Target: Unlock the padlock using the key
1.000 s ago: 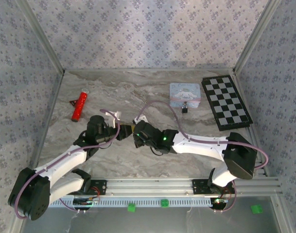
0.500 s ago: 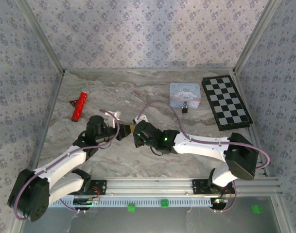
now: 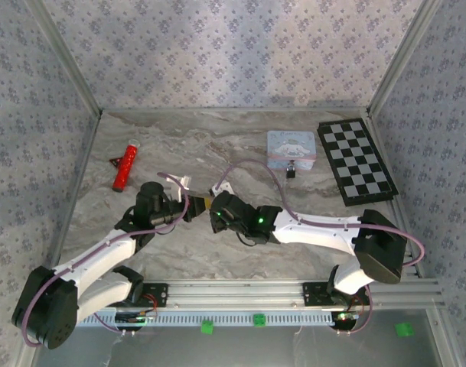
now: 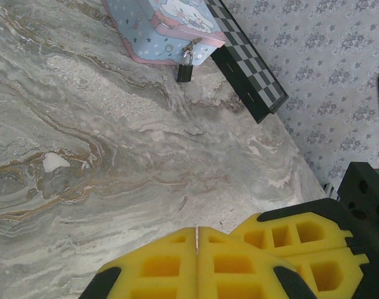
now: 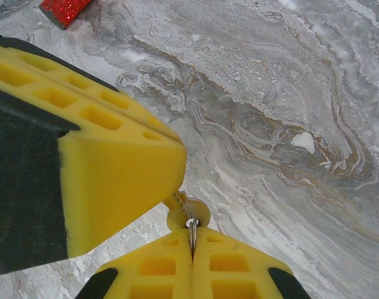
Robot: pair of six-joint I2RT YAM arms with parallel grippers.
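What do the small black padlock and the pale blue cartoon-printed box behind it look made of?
Small black padlock: likely metal, with a matte dark body and a shiny silvery shackle. Pale blue cartoon-printed box: probably printed sheet metal, smooth and slightly glossy, with pink edge trim.

I note a pale blue cartoon-printed tin (image 3: 291, 148) at the far centre of the marble-patterned table (image 3: 179, 138). A black-and-white checkerboard (image 3: 356, 160) lies near its right. At far left, a red glittery cylinder (image 3: 125, 166) lies just beside a small dark triangle (image 3: 115, 160). Floral-patterned walls (image 3: 217, 46) enclose the table.
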